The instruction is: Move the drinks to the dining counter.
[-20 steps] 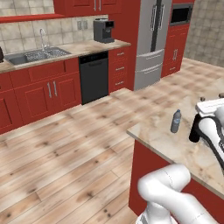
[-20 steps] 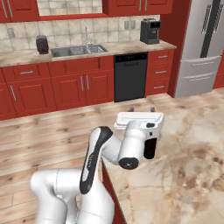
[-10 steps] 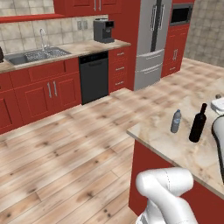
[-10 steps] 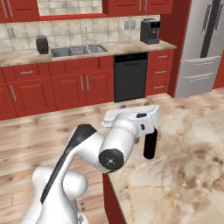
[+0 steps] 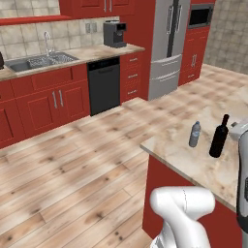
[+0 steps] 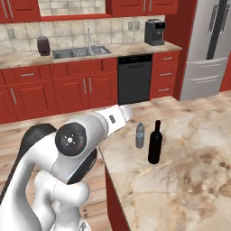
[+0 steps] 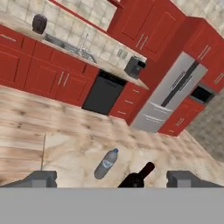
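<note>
A black wine bottle stands upright on the marbled dining counter, near its front corner. Just left of it stands the shorter clear water bottle. In the hand view my gripper points forward across the kitchen, with both low in the view. The water bottle and the wine bottle lie between the two widely spread fingertips. The gripper is open and holds nothing. My white arm bulks large at the lower left of the right base view.
Across the wooden floor runs a red cabinet row with a sink, a black dishwasher, a coffee machine and a steel fridge. A dark jar stands left of the sink.
The hand has drawn back and up from the wine bottle, which stays standing on the counter. The arm has swung aside, uncovering both bottles.
</note>
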Motion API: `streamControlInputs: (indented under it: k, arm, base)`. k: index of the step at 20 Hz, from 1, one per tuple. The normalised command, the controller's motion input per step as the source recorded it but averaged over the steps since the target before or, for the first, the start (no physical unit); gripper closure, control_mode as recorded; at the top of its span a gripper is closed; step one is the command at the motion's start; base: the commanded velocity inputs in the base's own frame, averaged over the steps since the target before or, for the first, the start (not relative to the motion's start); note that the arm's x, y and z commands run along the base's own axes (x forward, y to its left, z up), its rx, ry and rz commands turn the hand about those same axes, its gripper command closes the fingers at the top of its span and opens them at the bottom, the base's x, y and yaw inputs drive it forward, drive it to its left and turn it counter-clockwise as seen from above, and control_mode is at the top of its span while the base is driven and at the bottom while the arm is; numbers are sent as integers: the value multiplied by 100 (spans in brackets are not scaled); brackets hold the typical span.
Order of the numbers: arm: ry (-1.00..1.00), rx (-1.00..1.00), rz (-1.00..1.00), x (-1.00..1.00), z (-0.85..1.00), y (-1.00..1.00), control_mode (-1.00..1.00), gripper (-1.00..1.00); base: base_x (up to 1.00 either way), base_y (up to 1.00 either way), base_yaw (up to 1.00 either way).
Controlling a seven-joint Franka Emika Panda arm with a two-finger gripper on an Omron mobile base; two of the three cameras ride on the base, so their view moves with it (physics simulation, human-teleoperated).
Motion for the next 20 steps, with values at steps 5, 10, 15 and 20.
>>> streamControlInputs:
  k: [5,10,15,20]
  arm:
    - [8,-11,22,-6,-58,100,-100,-100]
    - [6,-5,26,0,-24,69,-100,-100]
    - [0,0,14,0,-7,10,100,-100]
    - [0,0,0,0,0,0,100,-100]
  base:
    - [0,0,0]
    - [0,0,0]
    - [0,9,19]
    - [2,0,11]
